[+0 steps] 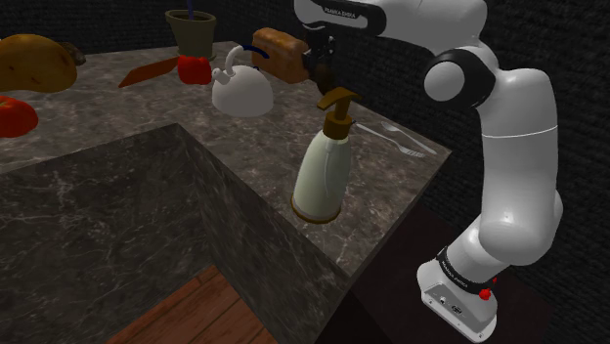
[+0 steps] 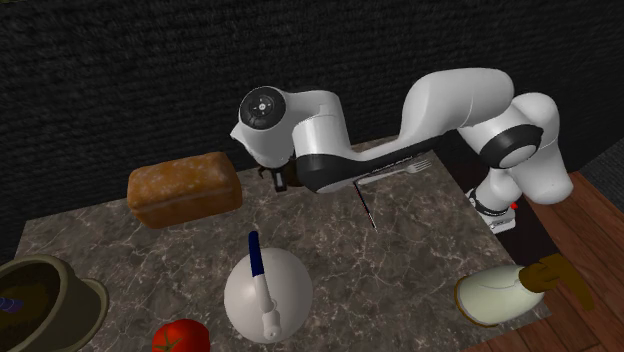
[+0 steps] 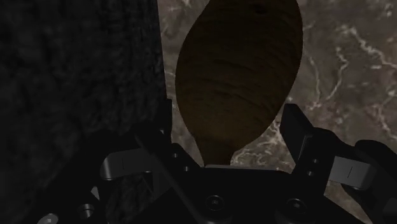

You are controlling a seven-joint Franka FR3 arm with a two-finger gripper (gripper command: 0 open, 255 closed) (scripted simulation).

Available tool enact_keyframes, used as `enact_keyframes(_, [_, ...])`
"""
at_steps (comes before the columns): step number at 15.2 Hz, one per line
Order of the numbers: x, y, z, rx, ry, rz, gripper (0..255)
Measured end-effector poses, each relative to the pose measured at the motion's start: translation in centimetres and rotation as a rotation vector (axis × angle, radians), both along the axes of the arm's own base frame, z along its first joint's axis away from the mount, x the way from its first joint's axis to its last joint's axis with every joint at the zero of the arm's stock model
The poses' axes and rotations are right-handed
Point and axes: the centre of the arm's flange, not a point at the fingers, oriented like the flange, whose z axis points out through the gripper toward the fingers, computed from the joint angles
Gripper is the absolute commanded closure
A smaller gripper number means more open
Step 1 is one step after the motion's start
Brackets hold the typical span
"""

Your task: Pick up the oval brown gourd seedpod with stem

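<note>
The oval brown gourd seedpod (image 3: 235,70) lies on the dark marble counter (image 3: 343,57), its narrow stem end pointing at my palm. My black gripper (image 3: 226,121) is open, with one finger on each side of the pod's lower half, close to its sides. In the shoulder view the gripper (image 1: 322,73) hangs low over the counter, just beside the bread loaf (image 1: 279,54). In the second exterior view the gripper (image 2: 277,180) is partly hidden behind the forearm, next to the loaf (image 2: 185,188).
A dark wall (image 3: 76,76) stands close beside one finger. A white kettle (image 1: 241,90), a soap dispenser (image 1: 323,171), a fork (image 1: 396,137), a tomato (image 1: 194,68) and a pot (image 1: 191,29) share the counter. The counter edge (image 1: 391,225) drops off near the stand.
</note>
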Motion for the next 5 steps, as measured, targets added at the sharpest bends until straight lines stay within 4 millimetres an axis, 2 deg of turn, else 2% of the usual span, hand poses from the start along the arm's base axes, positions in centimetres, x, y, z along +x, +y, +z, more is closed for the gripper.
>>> enact_keyframes(5, [0.0,-0.1,2.4,0.0,0.0,0.0,255])
